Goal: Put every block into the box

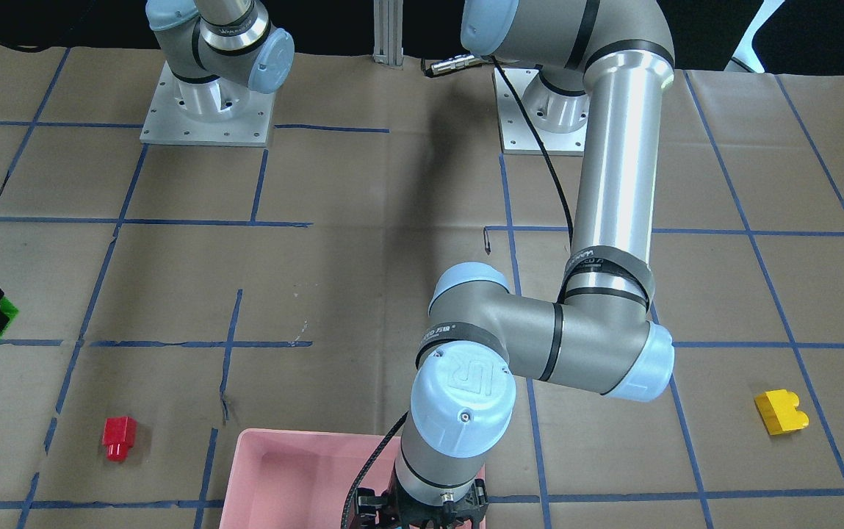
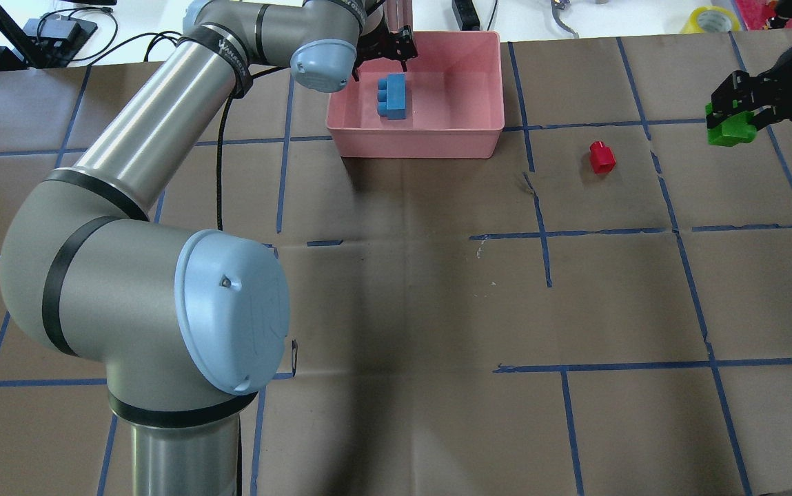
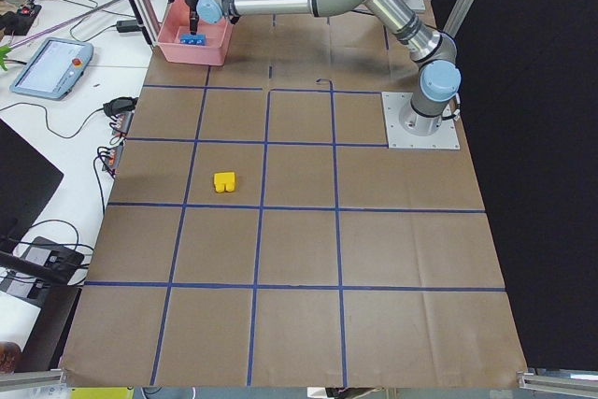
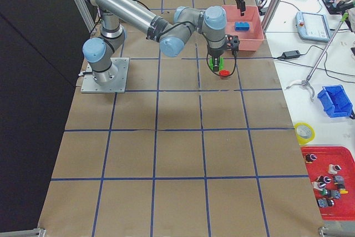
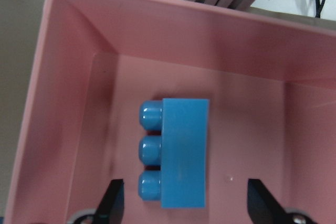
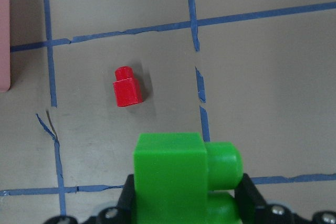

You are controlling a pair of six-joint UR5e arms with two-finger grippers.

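Observation:
The pink box (image 2: 430,134) stands at the table's far edge, and the blue brick (image 2: 393,96) lies in it on its side. My left gripper (image 2: 385,49) hangs open just above that brick (image 5: 184,153), with a fingertip (image 5: 113,200) on either side and not touching it. My right gripper (image 2: 737,110) is shut on the green brick (image 2: 730,129), which also shows in the right wrist view (image 6: 173,177), and holds it above the table. The red brick (image 2: 602,157) lies on the table between the box and the green brick. The yellow brick (image 1: 781,411) lies alone on my left side.
The table is brown paper with a blue tape grid (image 2: 544,234). The two arm bases (image 1: 205,110) stand at my edge of the table. Cables, a tablet and tool bins (image 4: 338,101) lie on benches beyond the box.

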